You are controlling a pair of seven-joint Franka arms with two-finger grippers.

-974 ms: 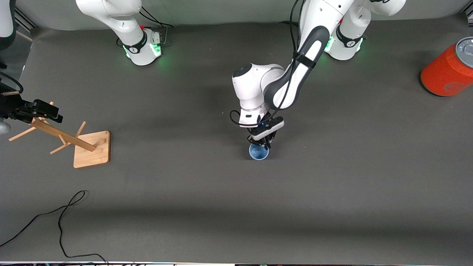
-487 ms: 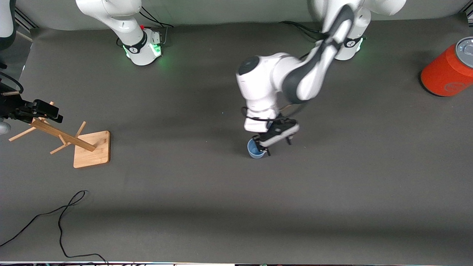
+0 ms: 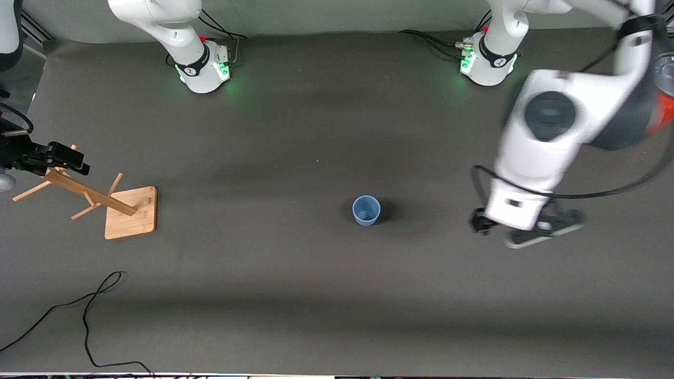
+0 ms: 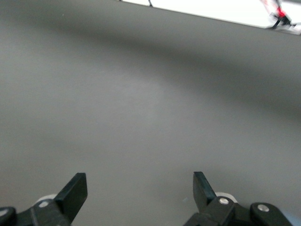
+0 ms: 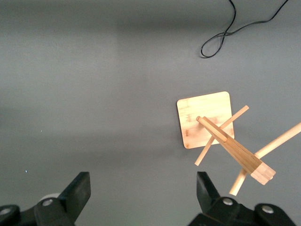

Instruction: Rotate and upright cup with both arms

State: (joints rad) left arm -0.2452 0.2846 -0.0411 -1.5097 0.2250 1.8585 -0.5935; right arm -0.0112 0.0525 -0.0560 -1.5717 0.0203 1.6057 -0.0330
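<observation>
1. while both arms are clear of it, the cup (image 3: 366,210) stands upright and alone on the grey table (image 3: 295,295), mouth up, a little right of centre in the front frame.
2. the left gripper (image 3: 526,231) is at the right of the front frame, up over bare table toward the left arm's end, well apart from the cup; in the left wrist view its fingers (image 4: 75,190) are spread wide with nothing between them.
3. the right gripper (image 3: 50,157) waits at the left edge of the front frame, over the top of the wooden rack (image 3: 113,208); its fingers (image 5: 80,188) are also wide apart and empty in the right wrist view, which looks down on the rack's square base and pegs.
4. judging by how it stands, the uprighting looks done.
5. the cup appears to be thin, light plastic: stiff enough to pinch, yet easy to tip or slide with a small nudge, and its smooth tapered wall may slip upward out of a loose grip.
6. a fair hold would be one finger inside and one outside the rim, or across the wall near the wider top, with gentle pressure.
7. a black cable (image 3: 89,310) lies at lower left, and an orange can (image 3: 664,113) peeks out at the right edge.
</observation>
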